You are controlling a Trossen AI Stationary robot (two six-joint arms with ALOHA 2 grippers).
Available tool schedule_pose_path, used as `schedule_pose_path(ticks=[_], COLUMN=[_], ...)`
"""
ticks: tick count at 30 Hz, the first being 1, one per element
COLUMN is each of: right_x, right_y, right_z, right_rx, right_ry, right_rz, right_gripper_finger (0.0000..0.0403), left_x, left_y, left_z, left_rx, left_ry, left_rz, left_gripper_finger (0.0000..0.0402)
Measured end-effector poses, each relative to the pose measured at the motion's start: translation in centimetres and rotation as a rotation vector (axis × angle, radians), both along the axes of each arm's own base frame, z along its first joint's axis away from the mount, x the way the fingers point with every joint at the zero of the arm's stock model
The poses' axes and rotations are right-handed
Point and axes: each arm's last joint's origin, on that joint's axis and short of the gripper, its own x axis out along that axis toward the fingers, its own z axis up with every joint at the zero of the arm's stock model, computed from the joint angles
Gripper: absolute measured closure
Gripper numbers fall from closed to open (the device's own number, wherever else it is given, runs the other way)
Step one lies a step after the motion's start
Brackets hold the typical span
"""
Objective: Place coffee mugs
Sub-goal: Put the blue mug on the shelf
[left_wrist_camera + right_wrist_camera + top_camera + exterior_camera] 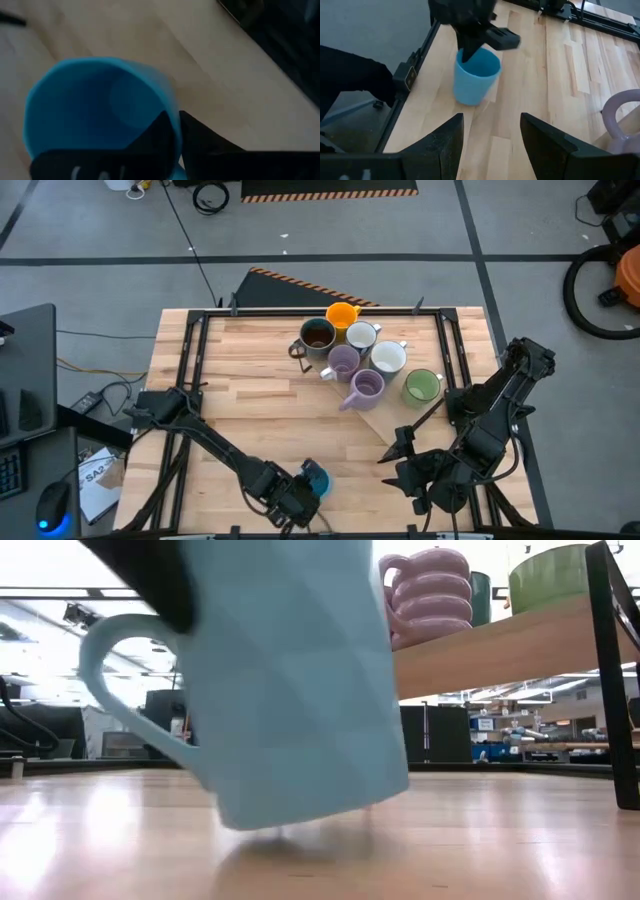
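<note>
Holding the blue mug point(475, 75) by its rim in my left tool point(303, 492), clamped and tilted off the counter point(250, 395), I lift level before carrying; right tool point(490, 132) waits apart.

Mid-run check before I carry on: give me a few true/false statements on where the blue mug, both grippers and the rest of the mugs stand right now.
1. The left gripper pinches the rim of the light blue faceted mug, one finger inside it. True.
2. The blue mug stands flat on the wooden table. False: in the low view it is tilted, one edge of its base lifted.
3. The right gripper holds a purple mug. False: its fingers are open and hold nothing.
4. The blue mug is apart from the others, near the table's front edge. True.
5. The green mug lies on its side. False: it stands upright at the right end of the cluster.
</note>
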Motion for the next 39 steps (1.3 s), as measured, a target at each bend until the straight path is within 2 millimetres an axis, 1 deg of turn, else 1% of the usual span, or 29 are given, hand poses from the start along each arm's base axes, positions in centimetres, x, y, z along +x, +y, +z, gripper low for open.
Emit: schedule_pose_path(ticks=[3, 7, 12, 15, 20, 24, 25, 27, 33, 39], right_x=[0.0, 0.0, 0.0, 0.0, 0.1, 0.1, 0.1, 0.1, -0.3, -0.5], right_y=[0.0, 0.0, 0.0, 0.1, 0.1, 0.0, 0.0, 0.0, 0.1, 0.3], right_z=[0.0, 0.0, 0.0, 0.1, 0.1, 0.0, 0.0, 0.0, -0.1, -0.1], right_rx=[0.003, 0.003, 0.003, 0.004, 0.001, 0.0, 0.0, -0.003, 0.005, 0.008], right_ry=[-0.002, -0.002, -0.002, -0.006, -0.007, -0.007, -0.007, -0.006, 0.005, 0.002], right_rz=[0.0, 0.0, 0.0, 0.003, 0.006, 0.006, 0.005, -0.001, -0.014, -0.024], right_gripper_finger=[0.0202, 0.0202, 0.0202, 0.0202, 0.0202, 0.0202, 0.0202, 0.0202, 0.0202, 0.0202], left_x=[0.7, 1.6, 2.6, 3.5, 4.8, 6.0, 6.3, 6.9, 8.0, 8.3], left_y=[0.5, 1.2, 2.3, 3.1, 4.8, 5.2, 5.1, 5.0, 5.1, 5.1], left_z=[0.1, 0.3, 0.5, 0.7, 1.2, 2.4, 2.4, 2.3, 0.9, 0.4], left_rx=[-0.09, -0.183, -0.272, -0.319, -0.339, -0.32, -0.312, -0.292, -0.199, -0.169], left_ry=[-0.011, -0.032, -0.05, -0.077, -0.059, -0.08, -0.079, -0.067, 0.047, 0.079], left_rz=[0.12, 0.263, 0.411, 0.469, 0.508, 0.48, 0.472, 0.461, 0.479, 0.488], left_gripper_finger=[0.0361, 0.0365, 0.0366, 0.0365, 0.0368, 0.0369, 0.037, 0.037, 0.0368, 0.0367])
